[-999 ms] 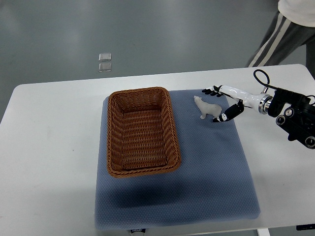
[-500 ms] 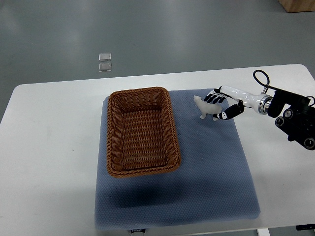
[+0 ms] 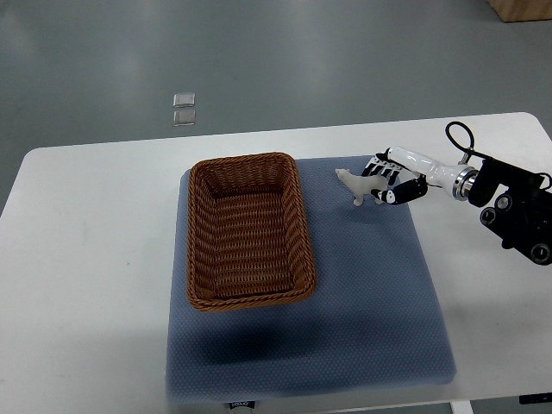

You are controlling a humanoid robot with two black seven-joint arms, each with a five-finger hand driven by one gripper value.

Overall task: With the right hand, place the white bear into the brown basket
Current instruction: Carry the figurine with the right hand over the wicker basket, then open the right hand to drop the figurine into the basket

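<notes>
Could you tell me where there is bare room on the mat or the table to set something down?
The blue mat is bare in front of the brown basket and across its near right part. The white table left of the mat is bare too. It is crowded at the mat's far right, where the right hand grips the white bear.

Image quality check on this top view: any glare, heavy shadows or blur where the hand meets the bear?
Top view: lighting is even, with only soft shadows below the brown basket on the blue mat; the grey floor shows faint sheen; the white table is bright but not blown out; the white bear and right hand are small, but the fingers are black against the white bear, so finger contact is fairly easy to resolve.
</notes>
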